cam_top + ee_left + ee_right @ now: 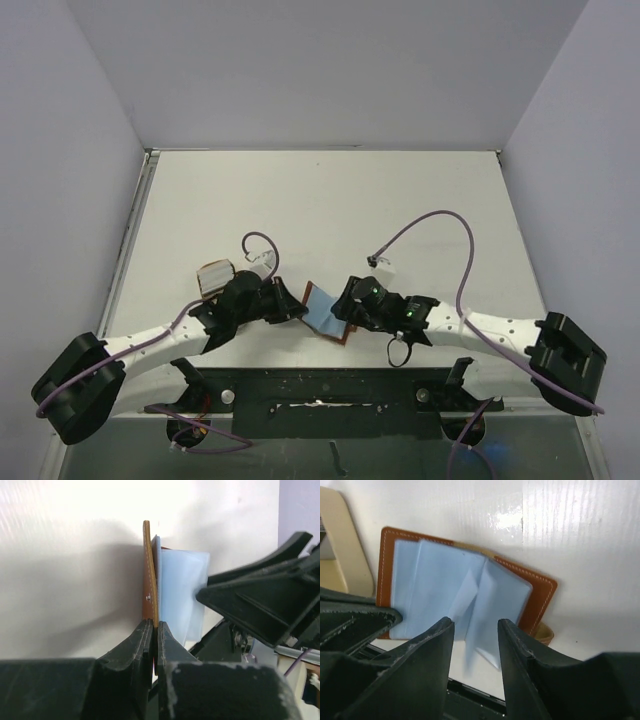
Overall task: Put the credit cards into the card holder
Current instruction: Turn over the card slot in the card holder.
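While a tan rounded dish (pixel 214 277) sits left on the white surface (pixel 320 200), the left gripper (pixel 155 626) is clamped on one edge of the open brown leather card holder (pixel 440 580), which is held up near centre with its pale blue sleeves showing; the right gripper (pixel 475 625) has its jaws apart over those sleeves.

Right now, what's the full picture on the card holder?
The card holder is held open above the white table. It is brown leather with pale stitching along the edge, and pale blue translucent sleeves fan out inside, one leaf lifted. The left gripper is shut on one brown cover edge. The right gripper is open, its fingers either side of the sleeves' near edge; contact there is unclear. Whether any sleeve holds a card I cannot tell.
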